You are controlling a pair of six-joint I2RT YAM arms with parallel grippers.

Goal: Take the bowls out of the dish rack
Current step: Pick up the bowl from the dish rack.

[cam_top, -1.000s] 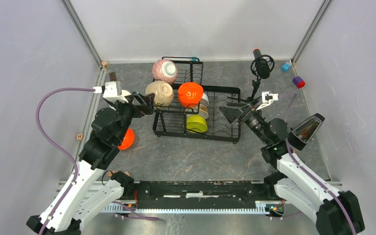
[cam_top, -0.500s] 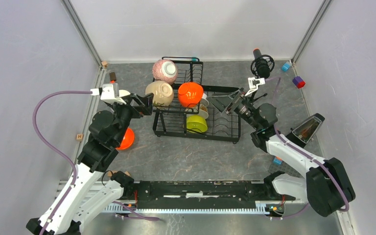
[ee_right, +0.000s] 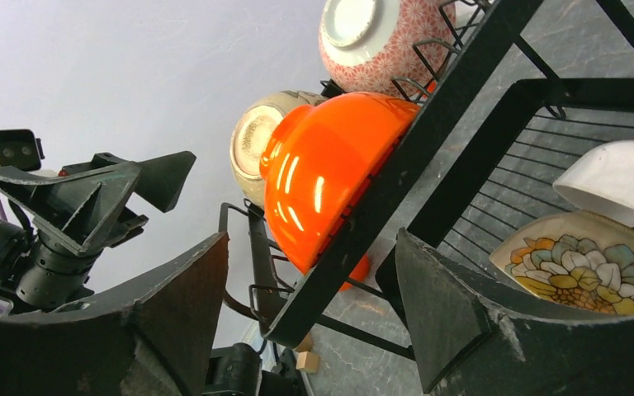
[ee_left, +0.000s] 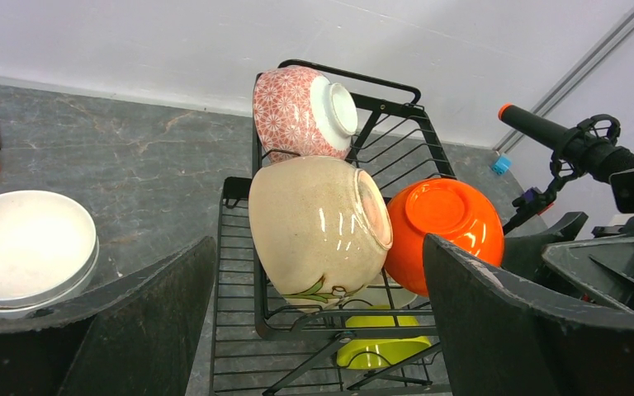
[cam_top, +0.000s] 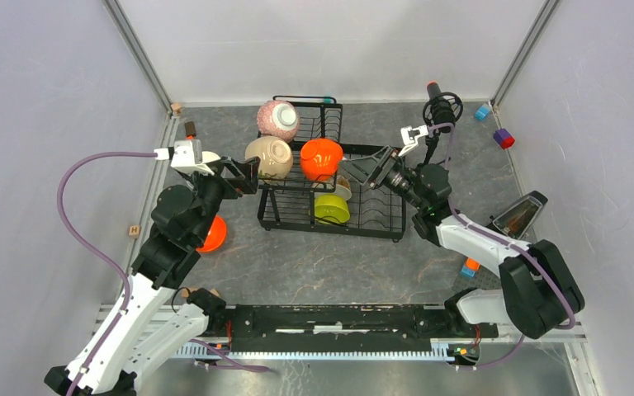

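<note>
The upper shelf of the dish rack [cam_top: 377, 198] carries the pink-speckled bowl [cam_top: 278, 119] at the back, with the beige bowl [cam_top: 269, 157] and orange bowl [cam_top: 321, 158] in front. The lime green bowl [cam_top: 331, 209] sits on its lower tray. The left gripper [cam_top: 246, 175], spread and empty, hovers at the rack's left side. The right gripper [cam_top: 366, 172], also spread and empty, hovers at its right side.

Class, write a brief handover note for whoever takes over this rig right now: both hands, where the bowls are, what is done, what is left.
Left hand open, empty, facing the beige bowl. Right hand open, empty, near the orange bowl.
Rack's upper shelf: pink bowl, beige bowl, orange bowl. Lower tray: green bowl, white bowl, flowered bowl.
Done: second orange bowl and stacked white bowls on the table, left of the rack.
Left: everything on the rack.
</note>
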